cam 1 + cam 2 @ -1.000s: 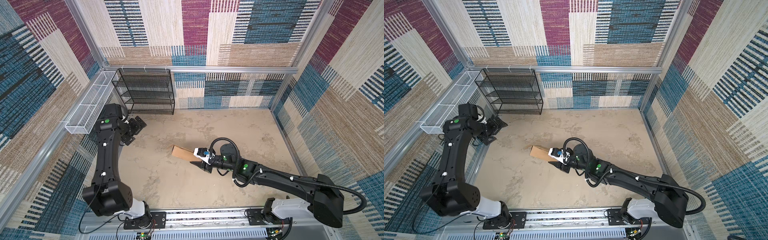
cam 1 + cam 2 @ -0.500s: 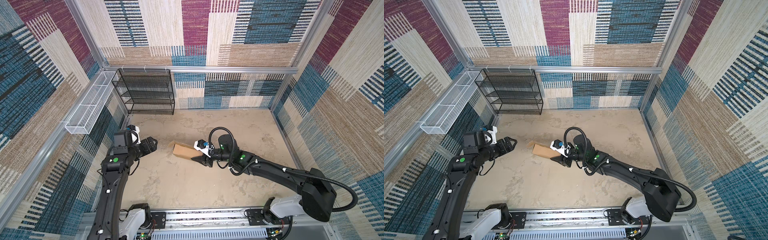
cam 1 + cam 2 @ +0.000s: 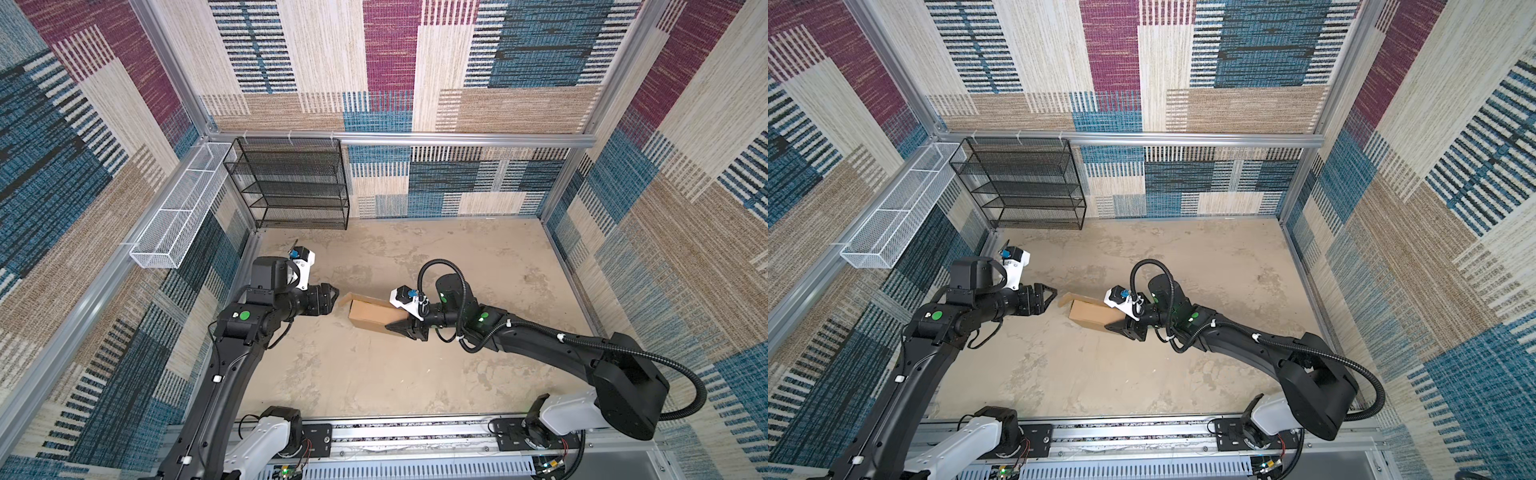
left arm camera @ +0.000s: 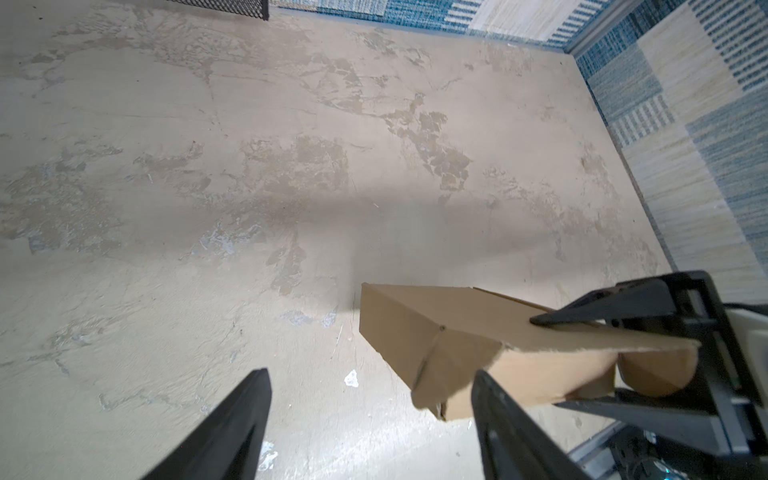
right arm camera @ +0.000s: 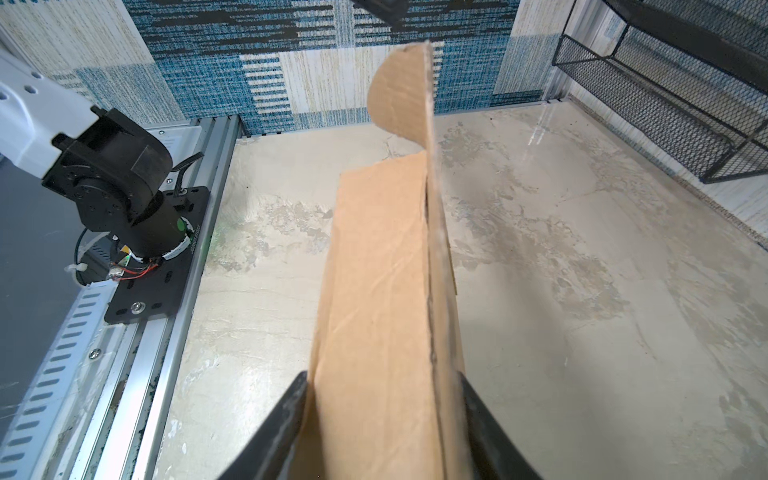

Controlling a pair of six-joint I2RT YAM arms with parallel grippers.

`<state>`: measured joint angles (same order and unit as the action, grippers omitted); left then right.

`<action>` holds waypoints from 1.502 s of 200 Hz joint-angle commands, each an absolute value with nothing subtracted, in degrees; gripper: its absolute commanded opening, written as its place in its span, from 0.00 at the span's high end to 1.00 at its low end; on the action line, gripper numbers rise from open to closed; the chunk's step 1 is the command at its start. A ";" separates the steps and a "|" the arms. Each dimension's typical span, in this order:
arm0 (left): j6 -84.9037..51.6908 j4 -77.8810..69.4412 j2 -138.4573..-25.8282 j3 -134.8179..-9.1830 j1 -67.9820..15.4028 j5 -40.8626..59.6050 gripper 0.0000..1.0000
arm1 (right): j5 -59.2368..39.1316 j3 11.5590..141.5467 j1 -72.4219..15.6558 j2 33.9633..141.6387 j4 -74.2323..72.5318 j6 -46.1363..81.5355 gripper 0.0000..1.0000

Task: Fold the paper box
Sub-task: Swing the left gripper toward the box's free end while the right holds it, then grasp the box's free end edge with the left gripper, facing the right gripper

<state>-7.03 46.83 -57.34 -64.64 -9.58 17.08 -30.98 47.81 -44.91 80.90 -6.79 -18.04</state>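
Paper box (image 3: 370,314) over floor (image 3: 374,374) centre, long axis left-right in both top views. Flapped end points at left gripper (image 3: 332,300); other end pinched between right gripper (image 3: 398,327) jaws. Left jaws spread, empty, just beside box. Second ago left gripper sat back near black mesh shelf (image 3: 291,183).

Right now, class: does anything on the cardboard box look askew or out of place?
Yes. The paper box, held between the jaws of the right gripper, has a rounded flap sticking out loose at its far end, not tucked in.
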 commanded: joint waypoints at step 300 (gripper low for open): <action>-1.40 47.86 -66.44 -66.45 -26.45 10.56 0.78 | -30.31 48.25 -44.56 82.00 -10.26 -17.58 0.71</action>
<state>0.30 49.36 -66.13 -66.81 -25.69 12.23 -30.30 47.75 -44.49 81.95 -8.12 -18.04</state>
